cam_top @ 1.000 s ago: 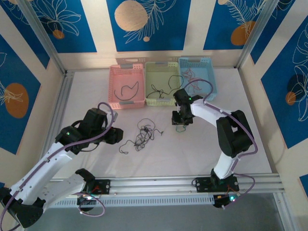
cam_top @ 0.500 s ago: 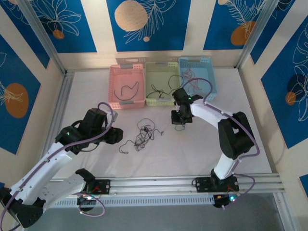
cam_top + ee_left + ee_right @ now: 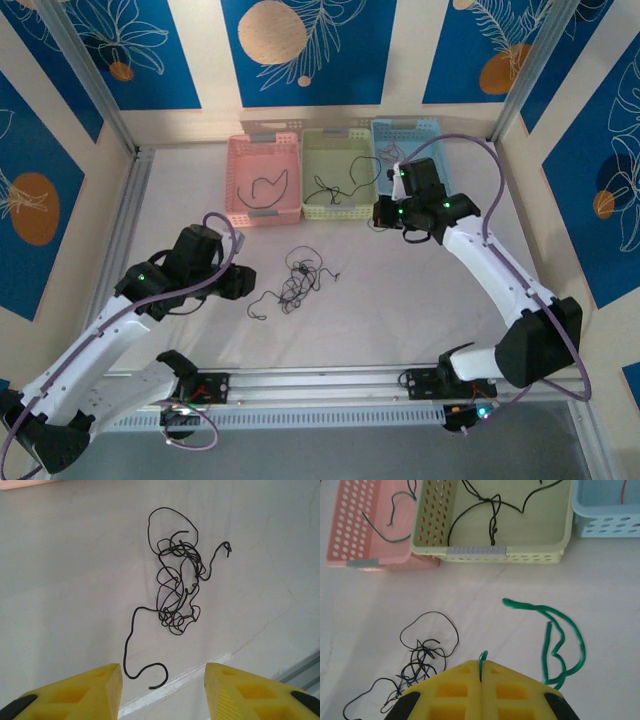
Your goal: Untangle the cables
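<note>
Fixed overhead camera, high behind both arm bases, looking down the white table [image 3: 400,310] toward the pink basket [image 3: 245,155] and green basket [image 3: 330,145] at its far edge. The left wrist camera looks down closely on the tangle of black cables [image 3: 177,585]. The right wrist camera, from farther off, faces those baskets. All three views share the tangle.

right jaws raised, green cable [image 3: 581,647] lifted
</note>
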Controlling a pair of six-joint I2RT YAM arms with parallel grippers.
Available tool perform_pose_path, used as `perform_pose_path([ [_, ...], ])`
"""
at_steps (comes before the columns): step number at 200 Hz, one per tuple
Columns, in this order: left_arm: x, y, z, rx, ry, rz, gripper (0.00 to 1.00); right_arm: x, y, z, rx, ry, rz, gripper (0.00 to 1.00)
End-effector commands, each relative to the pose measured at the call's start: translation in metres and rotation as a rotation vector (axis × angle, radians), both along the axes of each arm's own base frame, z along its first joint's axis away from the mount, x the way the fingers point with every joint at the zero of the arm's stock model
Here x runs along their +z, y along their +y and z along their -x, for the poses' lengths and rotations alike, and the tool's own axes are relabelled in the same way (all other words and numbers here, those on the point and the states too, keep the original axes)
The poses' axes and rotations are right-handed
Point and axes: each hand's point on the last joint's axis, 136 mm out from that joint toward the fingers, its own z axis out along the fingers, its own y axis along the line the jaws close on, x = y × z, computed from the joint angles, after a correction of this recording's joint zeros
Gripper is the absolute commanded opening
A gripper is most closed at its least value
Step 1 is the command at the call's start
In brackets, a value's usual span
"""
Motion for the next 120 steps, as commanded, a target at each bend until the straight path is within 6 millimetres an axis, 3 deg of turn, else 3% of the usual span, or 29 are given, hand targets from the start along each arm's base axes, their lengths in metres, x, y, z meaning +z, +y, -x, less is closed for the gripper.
perform_pose_path([
  [1, -0.003, 0.003, 0.001, -0.015, 0.003, -0.011, 0.48, 0.015, 0.000, 0.003, 0.001, -0.014, -0.068, 0.00],
  [120, 0.000, 0.004, 0.001, -0.012, -0.010, -0.006, 0.48, 0.023, -0.035, 0.007, -0.105, -0.021, -0.186, 0.00],
])
